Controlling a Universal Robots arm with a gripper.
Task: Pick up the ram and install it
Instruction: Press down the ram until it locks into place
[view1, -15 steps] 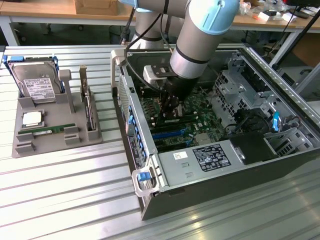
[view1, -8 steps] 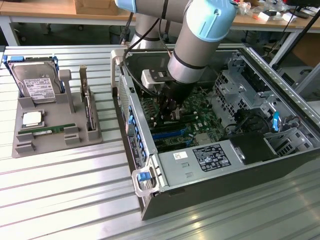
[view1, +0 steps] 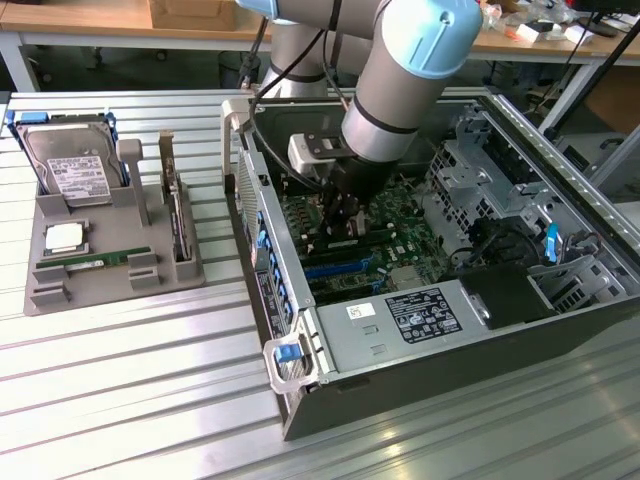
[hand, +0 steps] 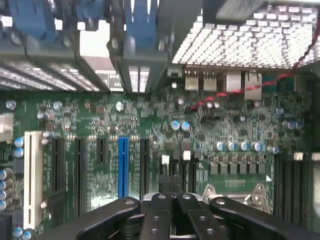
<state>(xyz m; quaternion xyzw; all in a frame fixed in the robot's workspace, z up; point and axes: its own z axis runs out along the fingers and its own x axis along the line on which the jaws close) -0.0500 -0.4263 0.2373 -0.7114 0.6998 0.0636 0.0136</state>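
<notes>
Found the ram (view1: 95, 260) lying flat in a slot of the grey holder (view1: 45, 290), on the exterior view's left, well apart from the gripper (view1: 343, 228). Noted its green board and white label facing up. Saw a square silver processor chip (view1: 65, 238) just behind it in the same holder, and a hard drive (view1: 70, 165) propped at the holder's far end. Saw a card (view1: 180, 222) standing on edge along the holder's side nearer the computer case (view1: 420, 380).

Found the holder and the open case side by side on the ribbed metal table (view1: 120, 400). Located the arm (view1: 400, 80) reaching down into the case, with the gripper low over the motherboard (hand: 150, 125). In the wrist view, made out the black fingers (hand: 159, 215) drawn close together, with only a thin gap and nothing seen between them. Beyond them, noted a blue slot (hand: 123, 165) among black ones and a white slot (hand: 33, 175) further along the board.
</notes>
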